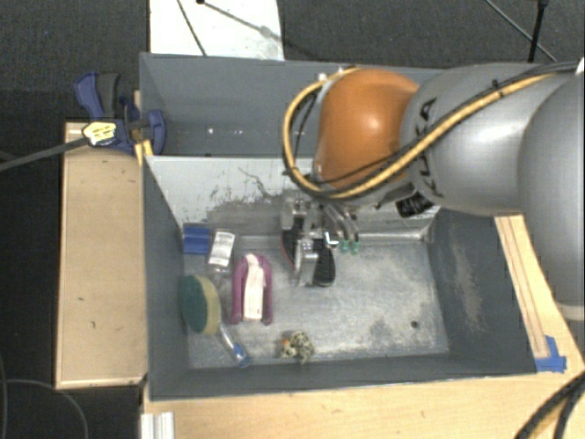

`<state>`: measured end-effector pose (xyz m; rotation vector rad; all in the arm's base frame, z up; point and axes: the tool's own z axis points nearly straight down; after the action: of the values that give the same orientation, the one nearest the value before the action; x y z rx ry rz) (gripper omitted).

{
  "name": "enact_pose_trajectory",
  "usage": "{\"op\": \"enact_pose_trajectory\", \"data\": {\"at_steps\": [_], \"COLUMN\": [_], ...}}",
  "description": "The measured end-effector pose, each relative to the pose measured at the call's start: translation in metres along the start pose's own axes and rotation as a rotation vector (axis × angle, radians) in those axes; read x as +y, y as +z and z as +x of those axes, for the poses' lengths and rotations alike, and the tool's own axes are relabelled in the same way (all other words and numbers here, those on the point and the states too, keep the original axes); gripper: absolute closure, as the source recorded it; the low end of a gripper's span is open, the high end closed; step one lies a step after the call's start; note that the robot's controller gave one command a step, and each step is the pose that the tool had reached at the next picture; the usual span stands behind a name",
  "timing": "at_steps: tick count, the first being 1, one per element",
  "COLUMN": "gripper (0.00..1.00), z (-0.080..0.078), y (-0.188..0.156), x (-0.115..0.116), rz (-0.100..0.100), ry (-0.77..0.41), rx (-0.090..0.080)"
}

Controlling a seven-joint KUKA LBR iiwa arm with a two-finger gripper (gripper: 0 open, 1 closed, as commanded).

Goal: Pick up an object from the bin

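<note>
Nearest the camera, by the front wall of the grey metal bin [484,300], a small speckled brownish lump [296,346] lies in front of the pink-and-white plastic bottle [251,288], a little toward its arm side. 1 small clear piece with a blue tip [233,347] lies in front of the bottle too, toward its other side. A round green disc with a yellowish face [199,305] sits just beside the bottle on the side away from the arm. The bottle itself lies flat, its long axis running from the front wall toward the back wall, only slightly slanted. The gripper [309,262] hangs low over a dark oval object with a reddish edge just beside the bottle's far end, on the arm side, and seems clear of it. Whether the gripper is open or closed cannot be told from here. That sideways offset looks like the thing the next move depends on. If the bottle is the pick, the gripper has to shift across to it and take it over its narrow width. Behind the bottle's far end lie 1 clear crinkled packet [221,248] and 1 small blue block [195,239]. Above and behind the bottle, the silver arm [494,144] reaches in with its wrist bent down under an orange domed cover [361,122] looped with cables.
</note>
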<state>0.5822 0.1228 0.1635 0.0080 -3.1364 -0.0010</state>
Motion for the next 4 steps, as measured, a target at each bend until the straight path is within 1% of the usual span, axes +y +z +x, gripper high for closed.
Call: {"op": "enact_pose_trajectory", "data": {"at_steps": [1, 2, 3, 4], "gripper": [0.00, 0.00, 0.00, 1.00], "z": [0.023, 0.049, 0.055, 0.056], "y": [0.085, 0.090, 0.092, 0.091], "x": [0.027, 0.059, 0.086, 0.086], "rz": [0.000, 0.000, -0.001, -0.002], "ry": [-0.070, -0.012, -0.439, -0.432], "rx": [-0.004, -0.016, -0.013, -0.008]}}
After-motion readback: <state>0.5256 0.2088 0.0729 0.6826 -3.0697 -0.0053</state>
